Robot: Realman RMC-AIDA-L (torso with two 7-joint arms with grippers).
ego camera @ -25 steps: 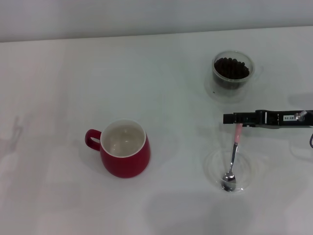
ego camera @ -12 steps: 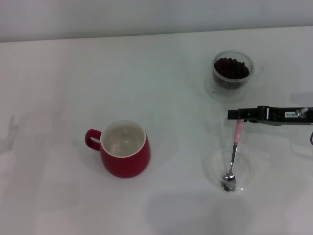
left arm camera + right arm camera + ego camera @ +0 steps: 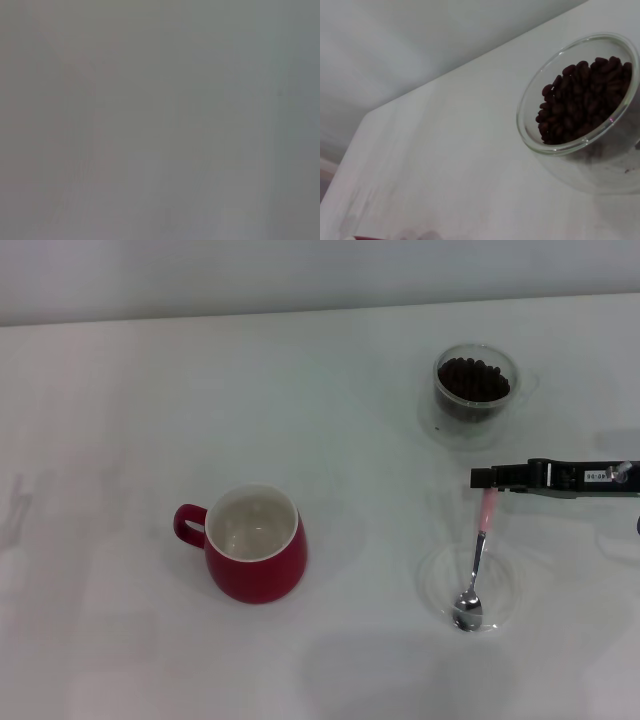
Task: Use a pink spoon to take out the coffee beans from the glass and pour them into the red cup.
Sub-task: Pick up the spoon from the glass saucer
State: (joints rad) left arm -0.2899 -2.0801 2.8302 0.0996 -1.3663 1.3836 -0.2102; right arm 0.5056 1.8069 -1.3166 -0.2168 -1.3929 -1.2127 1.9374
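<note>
The right pincer point(image 3: 482, 478) sits over the pink spoon point(image 3: 476, 560)'s handle tip, grip state unclear; the spoon's bowl rests in a clear dish point(image 3: 505, 585); the coffee beans point(image 3: 474, 379) fill the glass point(image 3: 505, 405); the red cup point(image 3: 255, 544) stands well apart.

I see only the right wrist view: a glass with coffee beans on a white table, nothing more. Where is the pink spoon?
Observer: In the head view the pink spoon lies nearer to the robot than the glass, with its bowl in a flat clear dish.
Operator: And where is the right arm relative to it?
Observer: The right gripper is over the far end of the pink handle. Whether it grips the handle, I cannot tell.
Operator: Is the red cup ready?
Observer: The red cup stands upright to the robot's left of the pink spoon, with no beans inside.
</note>
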